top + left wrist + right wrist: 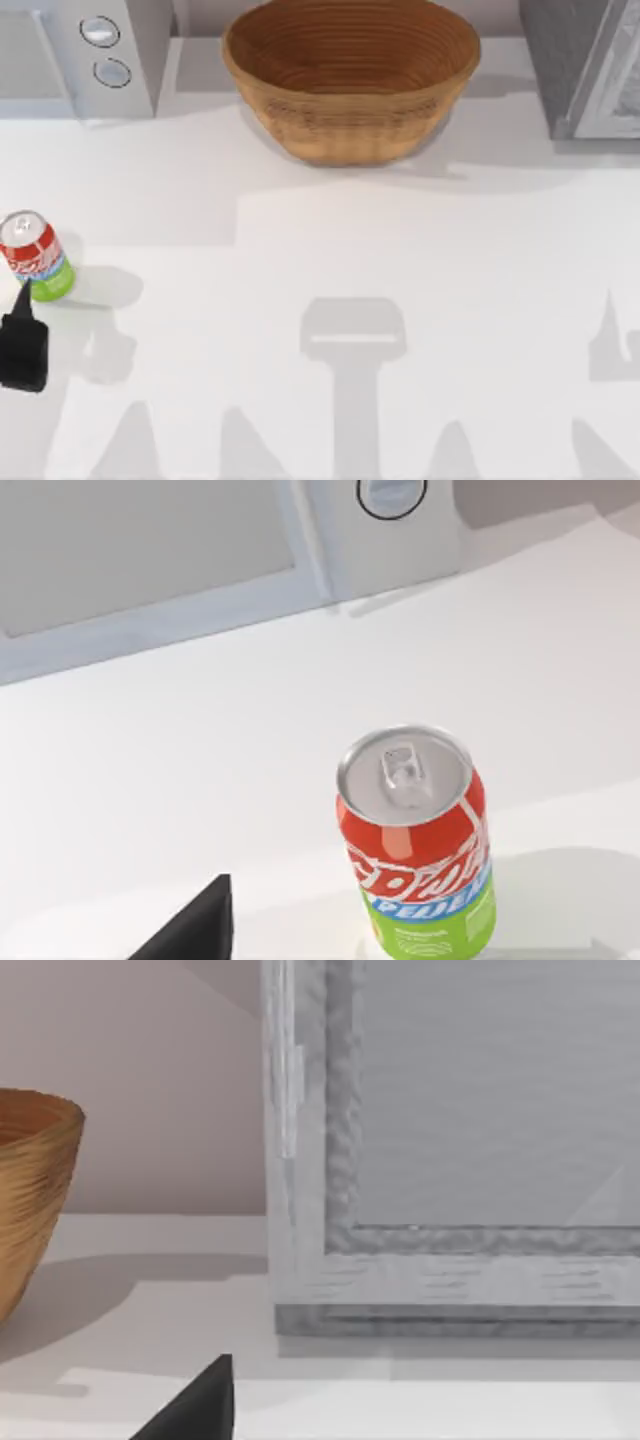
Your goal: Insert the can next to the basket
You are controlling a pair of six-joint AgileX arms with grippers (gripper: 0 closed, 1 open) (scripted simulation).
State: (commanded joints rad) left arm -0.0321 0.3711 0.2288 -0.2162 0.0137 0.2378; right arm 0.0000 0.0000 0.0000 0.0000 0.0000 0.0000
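Note:
The can (35, 256) stands upright at the table's far left, silver top, red band, lime-green base. My left gripper (23, 302) sits just in front of it, open, with nothing between its fingers. In the left wrist view the can (415, 845) is close up, off to one side of a dark finger (195, 930) and apart from it. The light brown wicker basket (350, 75) stands at the back centre, far from the can. My right arm is parked at the right; its dark finger (195, 1410) shows with the basket's wall (35, 1200) beyond, gripper open.
A white appliance with two round knobs (100, 50) stands at the back left, just behind the can. A grey framed cabinet (585, 70) fills the back right corner. White tabletop (330, 260) stretches between the can and the basket.

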